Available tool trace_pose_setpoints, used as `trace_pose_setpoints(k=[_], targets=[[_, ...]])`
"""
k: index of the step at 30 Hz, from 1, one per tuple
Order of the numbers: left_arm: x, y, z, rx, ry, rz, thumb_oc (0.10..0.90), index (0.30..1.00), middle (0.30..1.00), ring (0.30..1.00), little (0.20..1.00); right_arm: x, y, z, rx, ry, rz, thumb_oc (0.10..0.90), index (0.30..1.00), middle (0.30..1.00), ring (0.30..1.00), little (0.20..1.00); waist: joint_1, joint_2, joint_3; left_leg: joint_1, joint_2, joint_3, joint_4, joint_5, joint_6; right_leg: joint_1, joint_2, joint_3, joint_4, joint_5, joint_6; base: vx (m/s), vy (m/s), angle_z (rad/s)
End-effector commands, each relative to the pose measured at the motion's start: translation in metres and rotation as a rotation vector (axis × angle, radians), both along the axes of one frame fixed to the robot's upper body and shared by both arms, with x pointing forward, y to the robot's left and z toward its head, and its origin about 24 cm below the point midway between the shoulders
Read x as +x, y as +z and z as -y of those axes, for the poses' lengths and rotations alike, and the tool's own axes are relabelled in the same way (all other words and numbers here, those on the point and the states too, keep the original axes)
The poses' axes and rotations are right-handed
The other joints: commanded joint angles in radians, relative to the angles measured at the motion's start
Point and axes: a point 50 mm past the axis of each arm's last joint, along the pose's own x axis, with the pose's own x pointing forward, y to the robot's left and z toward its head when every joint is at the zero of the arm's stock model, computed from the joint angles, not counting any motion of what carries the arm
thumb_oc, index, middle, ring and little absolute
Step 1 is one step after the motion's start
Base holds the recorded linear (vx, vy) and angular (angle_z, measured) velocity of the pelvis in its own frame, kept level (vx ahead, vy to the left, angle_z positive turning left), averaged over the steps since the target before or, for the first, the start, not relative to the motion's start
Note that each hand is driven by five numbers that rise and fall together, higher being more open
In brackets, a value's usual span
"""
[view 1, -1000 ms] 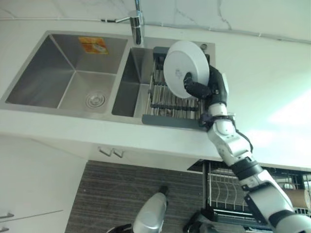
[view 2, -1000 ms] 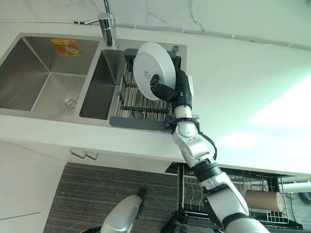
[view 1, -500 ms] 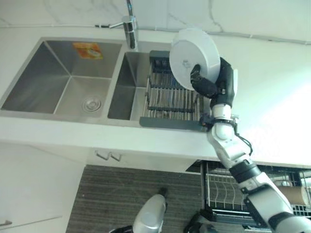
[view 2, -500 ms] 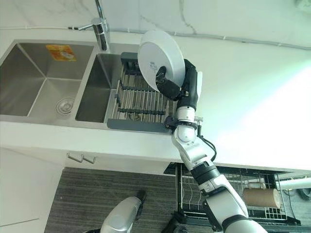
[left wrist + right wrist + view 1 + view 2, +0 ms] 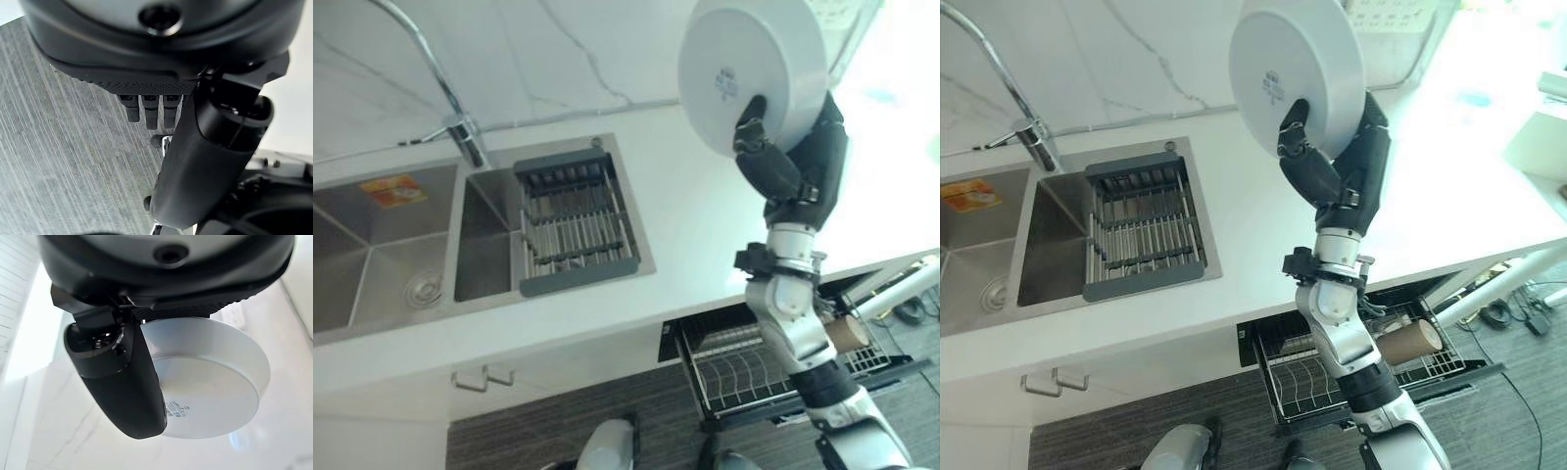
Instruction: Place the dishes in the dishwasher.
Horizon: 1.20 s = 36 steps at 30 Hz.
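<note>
My right hand (image 5: 793,166) is raised high above the white counter (image 5: 705,235) and is shut on a white round plate (image 5: 744,69). The plate's underside faces me, with the thumb (image 5: 122,382) curled across its base and the fingers behind it. Below the counter edge, the dishwasher's lower rack (image 5: 1332,367) is pulled out, with wire tines showing. The right forearm rises in front of that rack. My left hand (image 5: 205,161) hangs low over the grey wood-grain floor (image 5: 58,147) with straight fingers and nothing in it.
A double steel sink (image 5: 382,264) with a tall faucet (image 5: 460,137) lies at the left. A grey drying rack (image 5: 573,230) sits across its right basin. A brown cylinder (image 5: 1410,338) lies in the dishwasher rack. A cabinet handle (image 5: 480,377) shows below the counter.
The right hand has carried the plate up and to the right, from over the drying rack to high above the counter. The camera has also turned right, so the sink now sits further left.
</note>
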Motion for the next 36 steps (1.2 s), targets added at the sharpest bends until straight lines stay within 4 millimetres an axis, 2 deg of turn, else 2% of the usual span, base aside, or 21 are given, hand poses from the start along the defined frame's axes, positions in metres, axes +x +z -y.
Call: trace_pose_setpoints(k=[1,2,3,5,6,8,11,13,15,16,18,23,32,36], targets=[[-0.007,-0.001,-0.002,0.013,0.013,-0.015,0.800,0.900,0.900,0.900,0.900,-0.020,0.046,0.012,-0.018,0.051,0.286,0.400,0.300,0.300,0.300,0.300,0.002,-0.030,-0.027,0.036,0.041,0.002,-0.060,-0.096,0.003,0.003,-0.091,0.023,0.019,-0.036,0.101,-0.14,-0.240,-0.89],[-0.004,0.001,-0.011,0.044,0.098,-0.009,0.800,0.900,0.900,0.900,0.900,-0.024,0.038,0.028,-0.024,0.022,0.250,0.400,0.300,0.300,0.300,0.300,-0.013,-0.040,-0.015,0.060,0.047,0.012,-0.060,-0.103,0.011,0.022,-0.090,0.019,0.019,-0.027,0.101,-0.18,-0.371,-0.90],[-0.002,0.003,-0.018,0.051,0.174,-0.005,0.800,0.900,0.900,0.900,0.900,-0.023,0.032,0.036,0.026,0.022,0.229,0.400,0.300,0.300,0.300,0.300,-0.012,-0.038,-0.009,0.067,0.059,0.022,-0.060,-0.099,0.014,0.039,-0.095,0.001,0.019,-0.018,0.092,-0.22,-0.451,-0.75],[-0.003,0.005,-0.027,0.045,0.313,-0.017,0.800,0.900,0.900,0.900,0.900,-0.024,0.026,0.042,0.038,0.034,0.257,0.400,0.300,0.300,0.300,0.300,-0.015,-0.032,-0.010,0.052,0.087,0.027,-0.060,-0.082,0.000,0.037,-0.088,0.003,0.019,-0.047,0.082,-0.20,-0.467,-1.17],[-0.005,0.004,-0.026,0.041,0.338,-0.019,0.800,0.900,0.900,0.900,0.900,-0.024,0.028,0.041,0.015,0.035,0.272,0.400,0.300,0.300,0.300,0.300,-0.010,-0.028,-0.013,0.045,0.093,0.023,-0.060,-0.074,-0.011,0.039,-0.085,0.000,0.019,-0.057,0.080,-0.13,-0.456,-1.04],[-0.007,0.002,-0.019,-0.020,0.442,0.000,0.800,0.900,0.900,0.900,0.900,-0.026,0.045,0.033,-0.089,0.027,0.326,0.400,0.300,0.300,0.300,0.300,-0.006,0.004,-0.021,0.021,0.117,0.001,-0.060,-0.050,-0.051,0.045,-0.060,-0.015,0.019,-0.096,0.056,-0.09,-0.298,-0.25],[-0.011,0.001,-0.016,-0.026,0.405,-0.001,0.800,0.900,0.900,0.900,0.900,-0.022,0.062,0.029,-0.102,0.026,0.355,0.400,0.300,0.300,0.300,0.300,-0.006,0.030,-0.013,-0.003,0.142,-0.032,-0.060,-0.015,-0.095,0.064,-0.032,-0.038,0.019,-0.125,0.026,-0.10,-0.132,0.14],[-0.012,0.000,-0.014,-0.037,0.355,0.007,0.800,0.900,0.900,0.900,0.900,-0.019,0.067,0.028,-0.106,0.018,0.359,0.400,0.300,0.300,0.300,0.300,0.003,0.033,-0.009,-0.008,0.137,-0.082,-0.060,0.004,-0.114,0.066,-0.029,-0.032,0.019,-0.128,0.016,-0.10,-0.043,0.35],[-0.014,-0.001,-0.009,-0.061,0.351,0.024,0.800,0.900,0.900,0.900,0.900,-0.015,0.068,0.025,-0.124,0.030,0.356,0.400,0.300,0.300,0.300,0.300,0.018,0.024,-0.005,0.029,0.098,-0.141,-0.060,-0.009,-0.105,0.061,-0.036,0.006,0.019,-0.121,0.010,-0.09,0.061,0.31],[-0.015,-0.001,-0.007,-0.063,0.333,0.023,0.800,0.900,0.900,0.900,0.900,-0.014,0.068,0.026,-0.147,0.033,0.345,0.400,0.300,0.300,0.300,0.300,0.008,0.022,-0.010,0.043,0.103,-0.113,-0.060,-0.014,-0.096,0.060,-0.042,0.006,0.019,-0.118,0.005,-0.13,0.157,-0.01],[-0.017,-0.002,-0.005,-0.060,0.313,0.011,0.800,0.900,0.900,0.900,0.900,-0.015,0.064,0.032,-0.174,0.042,0.320,0.400,0.300,0.300,0.300,0.300,-0.016,0.039,-0.009,0.034,0.128,-0.090,-0.060,-0.012,-0.093,0.062,-0.032,-0.009,0.019,-0.111,0.003,-0.07,0.174,-0.16],[-0.025,-0.003,-0.005,-0.038,0.313,-0.008,0.800,0.900,0.900,0.900,0.900,-0.019,0.041,0.044,-0.220,0.089,0.232,0.400,0.300,0.300,0.300,0.300,-0.032,0.037,-0.007,0.036,0.135,-0.086,-0.060,-0.020,-0.103,0.062,-0.050,-0.012,0.019,-0.102,0.023,0.00,0.132,0.03],[-0.031,-0.003,-0.011,-0.011,0.325,-0.022,0.800,0.900,0.900,0.900,0.900,-0.017,0.014,0.044,-0.279,0.173,0.121,0.400,0.300,0.300,0.300,0.300,-0.021,0.011,-0.017,0.037,0.118,-0.066,-0.060,-0.049,-0.087,0.047,-0.084,-0.026,0.019,-0.096,0.046,0.03,0.030,0.01],[-0.028,-0.001,-0.014,-0.004,0.322,-0.005,0.800,0.900,0.900,0.900,0.900,-0.016,0.005,0.045,-0.277,0.177,0.096,0.400,0.300,0.300,0.300,0.300,-0.018,0.010,-0.008,0.027,0.120,-0.062,-0.060,-0.047,-0.081,0.039,-0.088,-0.033,0.019,-0.091,0.048,0.02,-0.001,0.04]])
